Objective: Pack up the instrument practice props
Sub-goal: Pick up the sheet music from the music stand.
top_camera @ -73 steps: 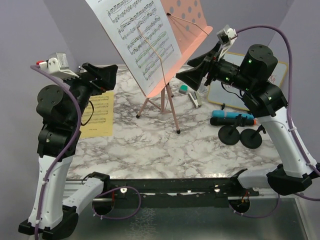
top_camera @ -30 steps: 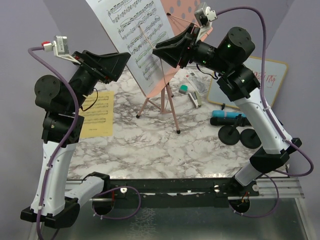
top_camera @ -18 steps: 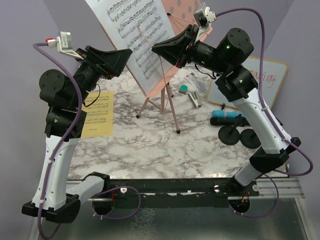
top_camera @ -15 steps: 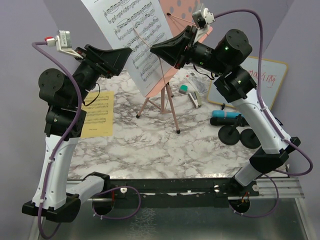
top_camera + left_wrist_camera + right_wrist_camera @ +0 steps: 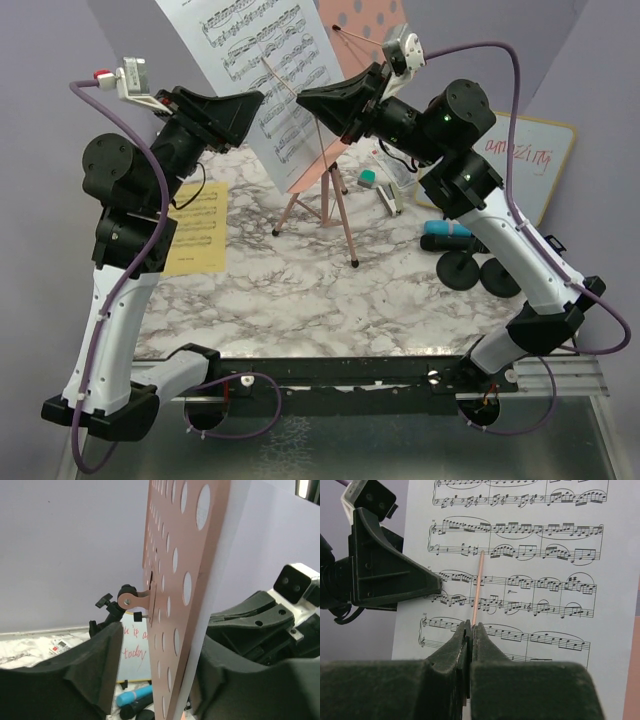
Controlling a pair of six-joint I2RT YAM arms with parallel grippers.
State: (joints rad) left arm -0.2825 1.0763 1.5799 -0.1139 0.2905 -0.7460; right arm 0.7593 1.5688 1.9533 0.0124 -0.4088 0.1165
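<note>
The pink music rack (image 5: pixel 365 20) stands on its tripod legs (image 5: pixel 335 205) at the back of the table, with a white sheet-music page (image 5: pixel 245 50) on it. My right gripper (image 5: pixel 305 100) (image 5: pixel 470 627) is shut on the rack's thin pink page-holder wire (image 5: pixel 479 580), in front of the page (image 5: pixel 545 555). My left gripper (image 5: pixel 255 100) (image 5: pixel 160 650) is open, one finger on each side of the perforated plate (image 5: pixel 175 580) at its left edge. The blue microphone (image 5: pixel 445 228) and black microphone (image 5: pixel 440 243) lie at the right beside two round pole bases (image 5: pixel 460 270).
A yellow printed page (image 5: pixel 195 225) lies flat on the table at the left. The whiteboard (image 5: pixel 515 165) leans at the back right. A green eraser (image 5: pixel 367 180) and a small stapler (image 5: pixel 390 200) lie to the right of the tripod.
My right gripper has shut on the pink wire. My left gripper has risen to the rack's left edge and narrowed. The rack's plate and page have shifted slightly to the left.
</note>
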